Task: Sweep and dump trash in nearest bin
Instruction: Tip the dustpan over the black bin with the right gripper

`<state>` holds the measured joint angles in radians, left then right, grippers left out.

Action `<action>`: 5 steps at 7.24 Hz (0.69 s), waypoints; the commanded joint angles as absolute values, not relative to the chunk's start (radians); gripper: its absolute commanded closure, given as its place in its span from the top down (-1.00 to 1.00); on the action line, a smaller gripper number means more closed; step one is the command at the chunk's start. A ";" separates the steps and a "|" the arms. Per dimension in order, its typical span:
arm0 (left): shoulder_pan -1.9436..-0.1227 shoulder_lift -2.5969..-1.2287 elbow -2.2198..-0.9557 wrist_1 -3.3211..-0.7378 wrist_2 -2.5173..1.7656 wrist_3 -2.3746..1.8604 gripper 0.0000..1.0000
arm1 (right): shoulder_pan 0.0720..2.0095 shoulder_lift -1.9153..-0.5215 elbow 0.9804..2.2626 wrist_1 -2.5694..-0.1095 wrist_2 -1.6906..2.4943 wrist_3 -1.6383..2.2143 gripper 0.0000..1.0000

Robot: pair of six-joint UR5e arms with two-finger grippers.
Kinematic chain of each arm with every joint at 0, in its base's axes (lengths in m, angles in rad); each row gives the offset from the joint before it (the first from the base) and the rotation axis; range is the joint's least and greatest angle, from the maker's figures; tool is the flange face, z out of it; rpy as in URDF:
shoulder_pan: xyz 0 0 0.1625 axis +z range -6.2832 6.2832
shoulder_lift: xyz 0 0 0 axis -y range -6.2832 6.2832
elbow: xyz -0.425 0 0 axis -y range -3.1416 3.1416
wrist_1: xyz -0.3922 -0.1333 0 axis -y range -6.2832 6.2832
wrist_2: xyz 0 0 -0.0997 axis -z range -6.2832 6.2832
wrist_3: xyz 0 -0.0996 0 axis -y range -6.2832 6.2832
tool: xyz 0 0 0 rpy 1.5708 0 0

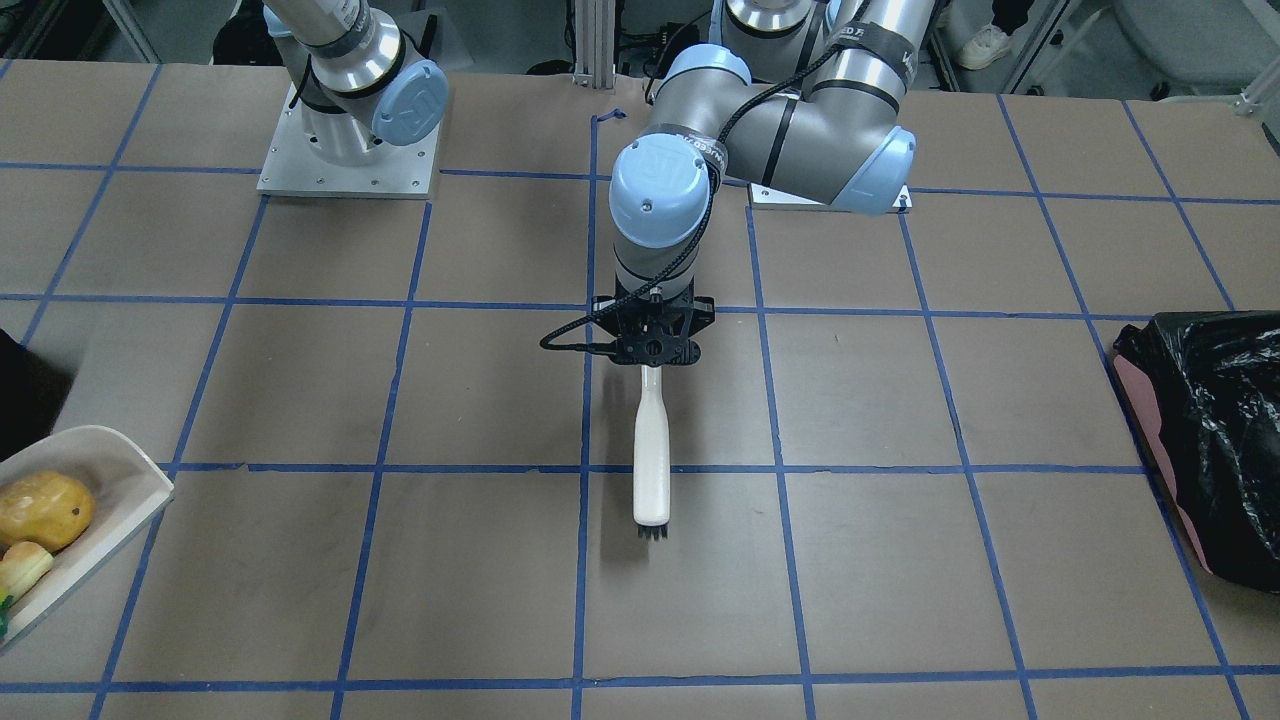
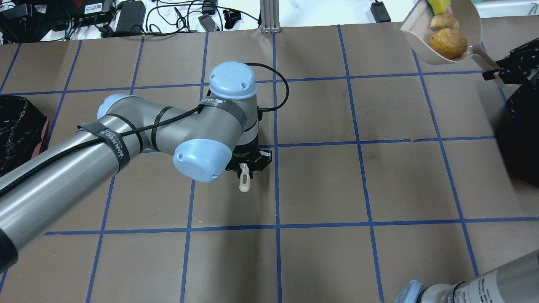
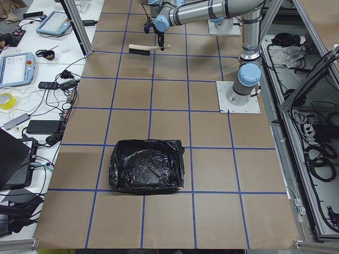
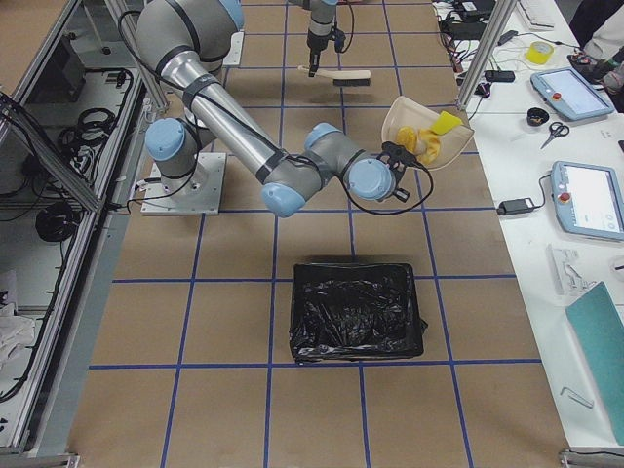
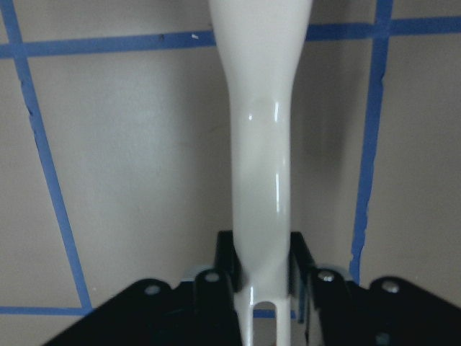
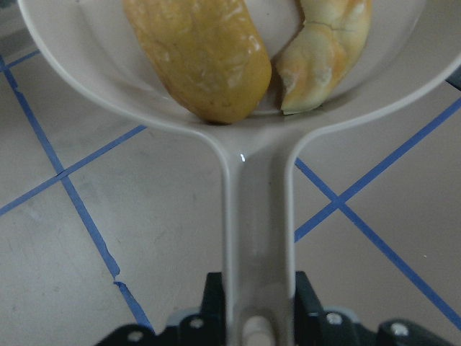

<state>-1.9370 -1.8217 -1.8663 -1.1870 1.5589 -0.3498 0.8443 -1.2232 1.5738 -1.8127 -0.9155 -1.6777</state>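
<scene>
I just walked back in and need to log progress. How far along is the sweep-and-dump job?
Sweeping looks done: the bun, croissant and sponge all sit in the dustpan. In hand: the right gripper holds the dustpan raised by its handle; the left gripper holds the brush. Left: tipping the load into the bin, which the dustpan is not yet over.

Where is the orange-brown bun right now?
In the overhead view the bun sits at the upper right, inside the beige dustpan held by the right gripper, next to the croissant, with the black-lined bin nearby on that side.
</scene>
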 commanded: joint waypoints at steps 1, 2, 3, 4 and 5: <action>-2.018 -1.781 -1.930 -1.170 1.519 -0.429 -1.00 | 0.842 -1.220 1.507 -1.812 -1.047 -1.686 -0.83; -2.052 -1.776 -1.940 -1.170 1.506 -0.451 -1.00 | 0.835 -1.221 1.481 -1.807 -1.136 -1.692 -0.84; -2.068 -1.775 -1.965 -1.157 1.491 -0.454 -1.00 | 0.818 -1.224 1.471 -1.807 -1.159 -1.715 -0.84; -2.072 -1.773 -1.992 -1.116 1.486 -0.456 -1.00 | 0.787 -1.223 1.447 -1.804 -1.192 -1.758 -0.86; -2.077 -1.770 -2.002 -1.114 1.445 -0.451 -1.00 | 0.732 -1.223 1.416 -1.745 -1.222 -1.831 -0.87</action>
<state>-2.0686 -1.7735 -1.9828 -1.1295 1.4795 -0.4521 0.7848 -1.2225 1.4490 -1.7897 -1.1829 -1.7605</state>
